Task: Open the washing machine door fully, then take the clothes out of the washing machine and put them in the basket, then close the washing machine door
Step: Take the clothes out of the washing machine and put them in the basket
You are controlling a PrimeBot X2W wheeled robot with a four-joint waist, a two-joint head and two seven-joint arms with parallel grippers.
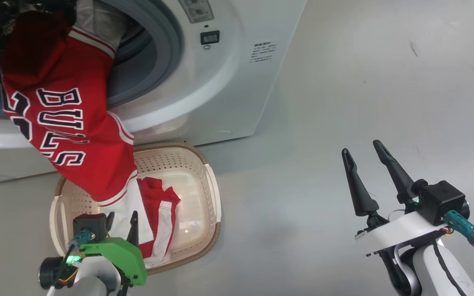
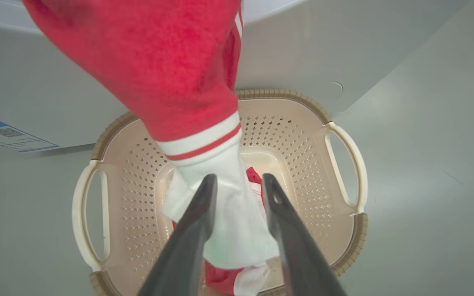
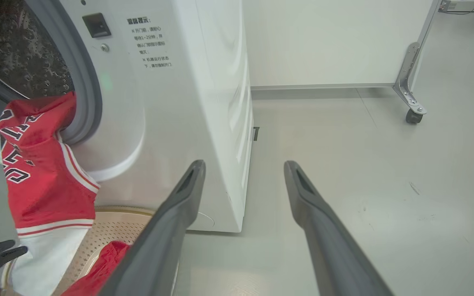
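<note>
Head view: the red jersey (image 1: 64,123) hangs out of the washing machine (image 1: 220,82) into the basket (image 1: 210,172), its white hem reaching the left gripper (image 1: 121,216). Left wrist view: that gripper's fingers (image 2: 194,226) stand parted, with the hem between them. Right wrist view: the right gripper (image 3: 244,163) is spread wide and empty.

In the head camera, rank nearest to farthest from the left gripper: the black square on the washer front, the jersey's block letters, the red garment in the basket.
From the left gripper:
1. The red garment, just right of it in the basket.
2. The block letters, higher, on the hanging jersey.
3. The black square, topmost, on the washer front.
</note>
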